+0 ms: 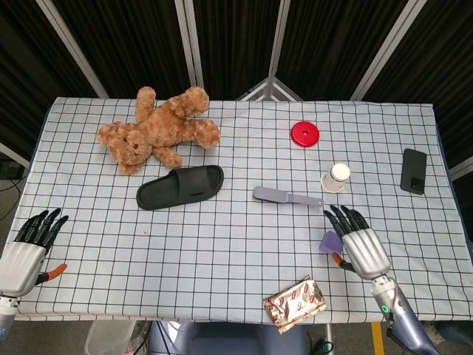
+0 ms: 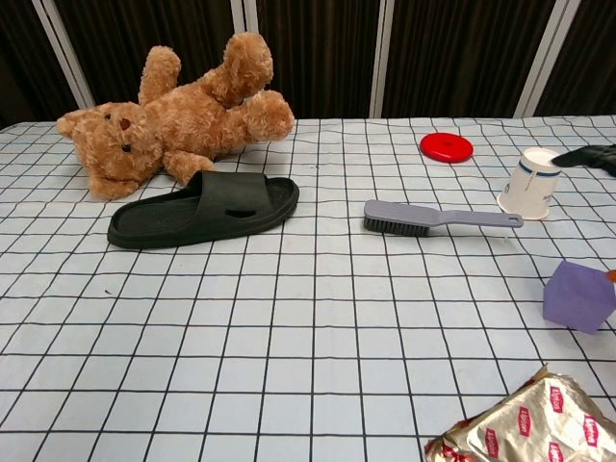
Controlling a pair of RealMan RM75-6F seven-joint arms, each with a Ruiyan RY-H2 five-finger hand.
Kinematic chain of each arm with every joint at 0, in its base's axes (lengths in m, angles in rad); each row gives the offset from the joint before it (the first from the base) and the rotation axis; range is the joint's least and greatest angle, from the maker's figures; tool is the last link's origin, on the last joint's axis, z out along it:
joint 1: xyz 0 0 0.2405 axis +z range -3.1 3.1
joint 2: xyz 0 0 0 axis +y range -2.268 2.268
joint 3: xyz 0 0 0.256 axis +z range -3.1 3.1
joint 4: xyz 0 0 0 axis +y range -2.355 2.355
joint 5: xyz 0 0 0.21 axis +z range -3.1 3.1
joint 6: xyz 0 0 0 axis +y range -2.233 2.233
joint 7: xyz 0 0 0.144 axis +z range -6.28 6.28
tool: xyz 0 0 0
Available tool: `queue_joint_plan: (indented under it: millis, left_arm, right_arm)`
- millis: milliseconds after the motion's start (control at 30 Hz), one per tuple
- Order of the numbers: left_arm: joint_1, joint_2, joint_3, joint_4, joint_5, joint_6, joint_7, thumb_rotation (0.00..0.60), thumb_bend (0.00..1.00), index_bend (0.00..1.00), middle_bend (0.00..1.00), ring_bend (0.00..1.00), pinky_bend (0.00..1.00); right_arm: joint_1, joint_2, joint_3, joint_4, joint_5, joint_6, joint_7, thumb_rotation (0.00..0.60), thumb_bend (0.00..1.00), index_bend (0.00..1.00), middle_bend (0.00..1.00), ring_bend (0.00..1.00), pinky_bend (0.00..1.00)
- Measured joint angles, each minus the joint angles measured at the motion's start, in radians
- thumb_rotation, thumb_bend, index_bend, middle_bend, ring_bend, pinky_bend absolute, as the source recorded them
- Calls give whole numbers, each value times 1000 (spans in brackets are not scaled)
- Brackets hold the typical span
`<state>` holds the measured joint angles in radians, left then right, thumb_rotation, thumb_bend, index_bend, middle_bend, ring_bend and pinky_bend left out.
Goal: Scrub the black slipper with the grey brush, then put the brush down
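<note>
On my table (image 1: 236, 244) the slipper (image 1: 179, 187) lies left of centre, just in front of the teddy bear (image 1: 157, 127). The brush (image 1: 287, 197) lies right of the slipper, well apart, with the cup (image 1: 335, 177) beyond its handle end. My right hand (image 1: 358, 242) hangs above the cube (image 1: 327, 239), behind the foil packet (image 1: 295, 303).
</note>
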<state>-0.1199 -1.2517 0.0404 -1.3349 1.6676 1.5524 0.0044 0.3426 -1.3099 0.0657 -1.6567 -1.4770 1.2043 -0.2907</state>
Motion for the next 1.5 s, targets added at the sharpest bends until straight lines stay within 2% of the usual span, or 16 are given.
queue_joint_plan:
  millis: [67, 267, 567, 967, 1500]
  left_arm:
    - [-1, -1, -2, 2, -4, -3, 0, 600, 50, 0, 0, 0, 102]
    - [-4, -5, -9, 8, -20, -18, 3, 600, 50, 0, 0, 0, 102]
    - [-12, -13, -25, 22, -58, -50, 11, 600, 50, 0, 0, 0, 102]
    - [-31, -33, -41, 47, -103, -108, 22, 600, 64, 0, 0, 0, 102]
    - [-37, -39, -45, 61, -118, -125, 21, 600, 84, 0, 0, 0, 102]
  right_arm:
    - [52, -41, 36, 0, 71, -71, -57, 600, 322, 35, 112, 79, 140]
    - [174, -154, 114, 31, 222, -186, -185, 600, 322, 79, 143, 104, 159]
    - [282, -245, 181, 147, 320, -246, -237, 600, 322, 149, 184, 136, 180]
    - [374, -330, 211, 350, 418, -314, -245, 600, 322, 225, 228, 169, 206]
    - [446, -410, 202, 471, 463, -342, -254, 600, 323, 274, 246, 186, 239]
